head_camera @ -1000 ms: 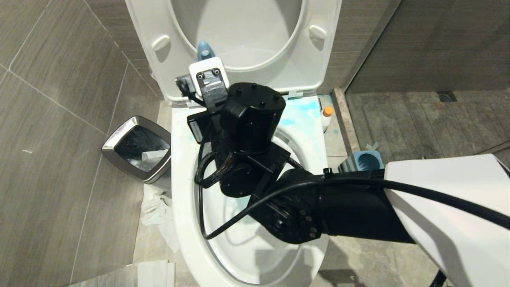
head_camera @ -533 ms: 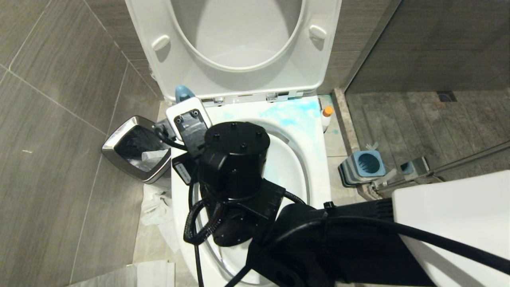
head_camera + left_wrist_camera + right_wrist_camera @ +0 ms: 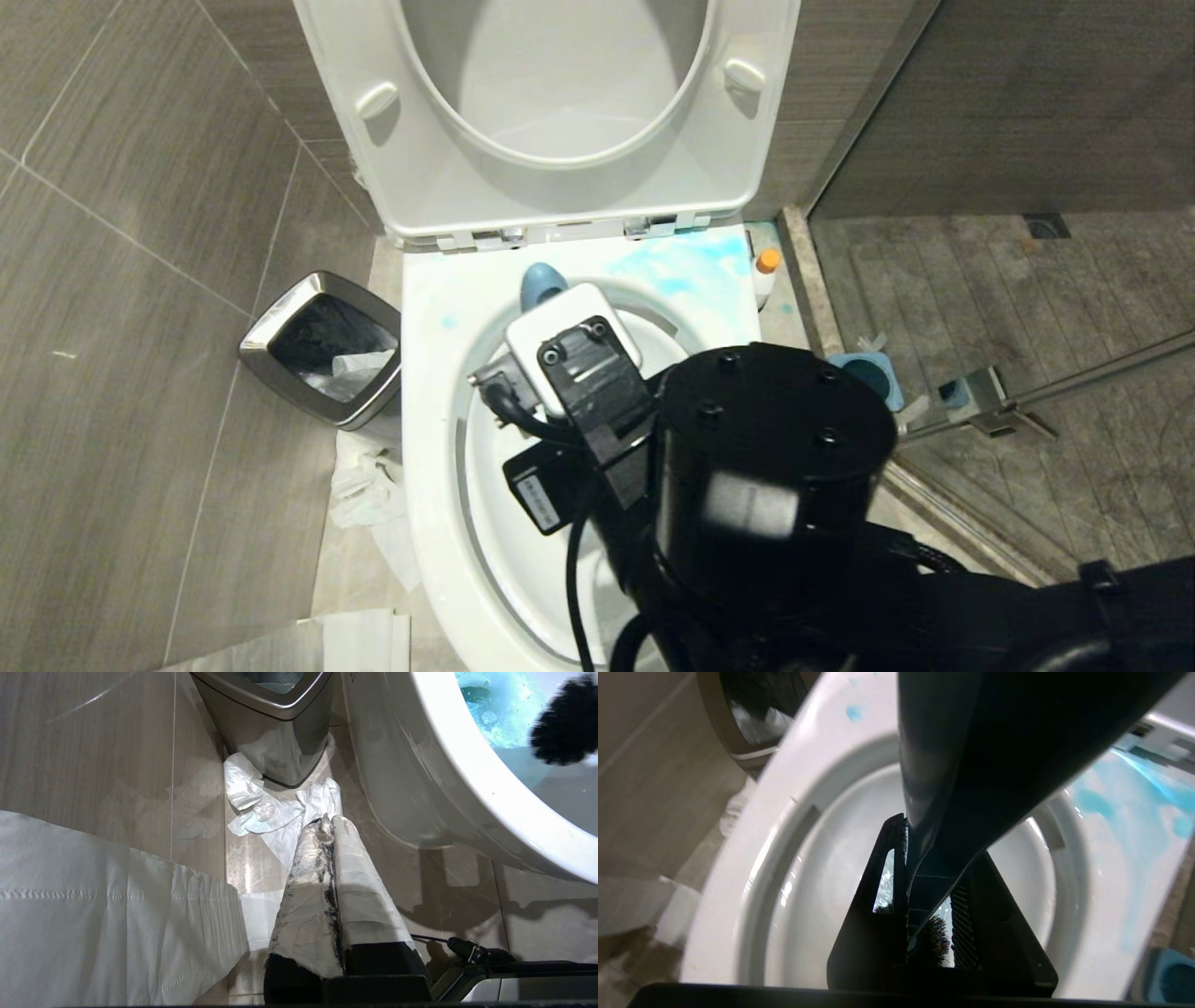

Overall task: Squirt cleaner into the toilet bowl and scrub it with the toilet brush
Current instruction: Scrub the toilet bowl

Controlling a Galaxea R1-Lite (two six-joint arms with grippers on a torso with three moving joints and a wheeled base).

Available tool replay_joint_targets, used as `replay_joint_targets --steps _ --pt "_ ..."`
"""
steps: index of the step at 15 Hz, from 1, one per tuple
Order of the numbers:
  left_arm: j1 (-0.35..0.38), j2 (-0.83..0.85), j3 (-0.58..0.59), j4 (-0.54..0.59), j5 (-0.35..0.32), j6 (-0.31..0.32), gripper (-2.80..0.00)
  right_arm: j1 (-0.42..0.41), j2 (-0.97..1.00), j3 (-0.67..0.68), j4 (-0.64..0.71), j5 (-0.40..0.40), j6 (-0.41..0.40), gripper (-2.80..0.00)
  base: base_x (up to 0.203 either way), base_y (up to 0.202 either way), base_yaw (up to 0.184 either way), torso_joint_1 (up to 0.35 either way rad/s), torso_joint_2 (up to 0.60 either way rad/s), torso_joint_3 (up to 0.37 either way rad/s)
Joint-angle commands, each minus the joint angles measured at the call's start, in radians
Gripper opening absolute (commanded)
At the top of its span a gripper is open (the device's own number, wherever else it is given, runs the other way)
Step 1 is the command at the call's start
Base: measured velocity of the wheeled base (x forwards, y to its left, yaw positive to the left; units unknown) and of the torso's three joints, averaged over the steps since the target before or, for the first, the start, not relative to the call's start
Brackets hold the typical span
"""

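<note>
Toilet brush point(image 3: 943, 788) gripped by right fingers point(image 3: 896, 868) inside toilet bowl point(image 3: 425, 448) rim, left fingers point(image 3: 329, 858) closed.

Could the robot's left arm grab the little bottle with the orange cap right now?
Probably not. The left gripper hangs shut and low by the bin, while the cleaner stands on the floor on the far side of the toilet bowl, which blocks the way.

No legible text, brand or number anywhere; a small white label point(image 3: 529, 488) on the right arm is unreadable.
</note>
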Motion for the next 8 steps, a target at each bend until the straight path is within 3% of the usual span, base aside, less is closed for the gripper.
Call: replay_joint_targets --steps 1,5,8 --pt "-0.001 0.002 0.000 0.000 0.001 0.000 -2.80 -0.032 -0.107 0.094 -0.004 -0.014 -0.007 -2.80 0.000 0.000 0.000 0.000 0.00 0.000" --pt "0.000 0.002 0.000 0.000 0.001 0.000 -2.80 -0.151 -0.125 0.110 -0.004 -0.006 -0.015 -2.80 0.000 0.000 0.000 0.000 0.00 0.000" --pt "0.001 0.002 0.000 0.000 0.001 0.000 -2.80 -0.228 -0.078 0.009 -0.005 0.040 -0.028 -2.80 0.000 0.000 0.000 0.000 0.00 0.000"
